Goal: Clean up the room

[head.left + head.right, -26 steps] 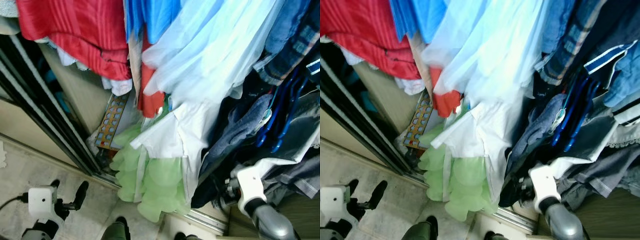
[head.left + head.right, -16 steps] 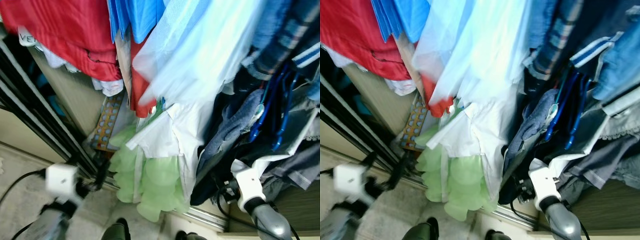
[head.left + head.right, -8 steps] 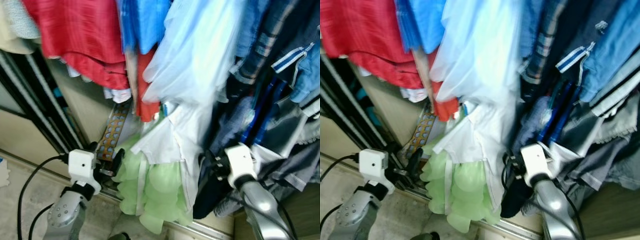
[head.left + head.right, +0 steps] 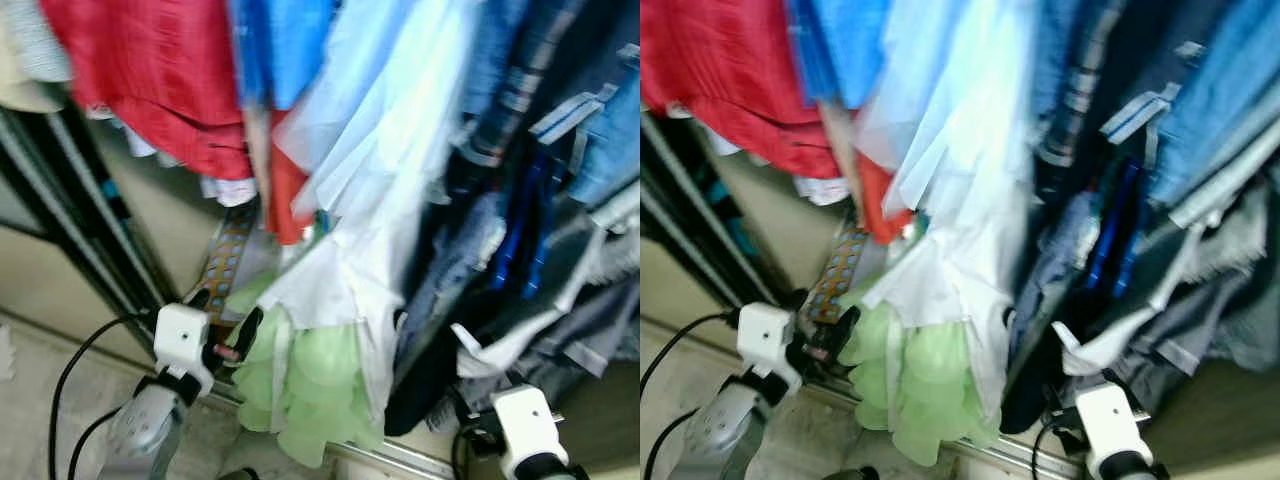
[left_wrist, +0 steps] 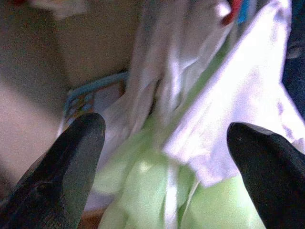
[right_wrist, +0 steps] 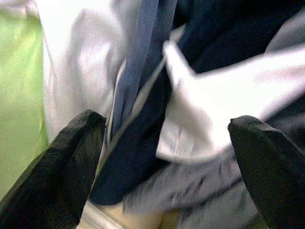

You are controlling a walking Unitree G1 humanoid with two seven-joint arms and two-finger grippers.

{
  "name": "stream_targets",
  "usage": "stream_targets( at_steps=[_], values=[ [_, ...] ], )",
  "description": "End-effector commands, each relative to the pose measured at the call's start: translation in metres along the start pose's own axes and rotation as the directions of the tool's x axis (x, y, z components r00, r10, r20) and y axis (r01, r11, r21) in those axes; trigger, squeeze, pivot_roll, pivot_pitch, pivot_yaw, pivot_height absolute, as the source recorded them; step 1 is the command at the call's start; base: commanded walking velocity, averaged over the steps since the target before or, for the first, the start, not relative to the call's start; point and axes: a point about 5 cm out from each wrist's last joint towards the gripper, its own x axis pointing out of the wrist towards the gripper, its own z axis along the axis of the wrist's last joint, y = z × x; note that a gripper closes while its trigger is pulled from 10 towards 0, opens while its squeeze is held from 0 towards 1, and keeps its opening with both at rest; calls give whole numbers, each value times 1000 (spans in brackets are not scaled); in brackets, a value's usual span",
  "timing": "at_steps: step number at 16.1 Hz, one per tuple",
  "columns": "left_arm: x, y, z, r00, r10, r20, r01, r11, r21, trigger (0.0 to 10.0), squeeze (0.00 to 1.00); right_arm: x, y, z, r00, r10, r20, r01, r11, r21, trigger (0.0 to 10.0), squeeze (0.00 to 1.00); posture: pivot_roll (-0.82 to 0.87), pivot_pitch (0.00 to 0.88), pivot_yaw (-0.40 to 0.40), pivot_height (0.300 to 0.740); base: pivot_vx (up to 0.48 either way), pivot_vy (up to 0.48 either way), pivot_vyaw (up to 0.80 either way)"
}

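Red ribbed garment (image 4: 150, 70) at upper left; bright blue cloth (image 4: 285, 45) just right of it, then pale blue sheer fabric (image 4: 390, 120). Below that, white shirt (image 4: 330, 285) over pale green ruffles (image 4: 310, 385). Farther right, navy and plaid clothes (image 4: 520, 90).

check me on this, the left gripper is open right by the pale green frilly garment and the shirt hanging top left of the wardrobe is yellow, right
Not quite: the shirt hanging at the top left is red, not yellow, as the left eye view shows. The rest holds: the left gripper is open beside the pale green frilly garment.
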Motion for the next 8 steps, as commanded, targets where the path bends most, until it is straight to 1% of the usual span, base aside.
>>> stream_targets(
  at_steps=[1, 2, 3, 4, 5, 6, 7, 8],
  values=[
    [3, -3, 1, 1000, 3, 10, -3, 1000, 17, 10000, 0, 11, 0, 18, 996, -16, 90, 18, 1000, -18, 10000, 0, 23, 103, 10, 740, 0, 0, 0],
    [5, -1, 2, 999, 38, 21, -38, 999, 31, 10000, 0, 19, 1, 33, 990, -29, 136, 29, 1000, 1, 10000, 0, 28, 91, 12, 740, 0, 0, 0],
    [8, 1, 5, 996, 81, 37, -83, 995, 51, 10000, 0, 29, 5, 52, 978, -24, 206, 25, 1000, -4, 10000, 0, 32, 78, 9, 740, 0, 0, 0],
    [14, 0, 7, 995, 94, 38, -97, 993, 61, 10000, 0, 42, 13, 63, 971, -17, 238, 27, 999, -38, 10000, 0, 43, 51, -3, 740, 0, 0, 0],
    [18, 0, 11, 996, 82, 43, -85, 993, 86, 10000, 0, 63, 7, 67, 975, -37, 218, 39, 999, -6, 10000, 0, 57, 46, -14, 740, 0, 0, 0],
    [23, 1, 11, 997, 73, 27, -75, 994, 80, 10000, 0, 74, 6, 73, 976, -44, 213, 42, 999, 12, 10000, 0, 65, 40, -27, 740, 0, 0, 0],
    [26, 5, 13, 997, 79, 15, -80, 993, 87, 10000, 0, 80, 9, 80, 969, -10, 246, 1, 999, 38, 10000, 0, 66, 33, -29, 740, 0, 0, 0],
    [27, 9, 11, 997, 68, -29, -66, 996, 63, 10000, 0, 85, 13, 89, 957, 9, 290, -16, 1000, 23, 10000, 0, 61, 34, -25, 740, 0, 0, 0]
  ],
)
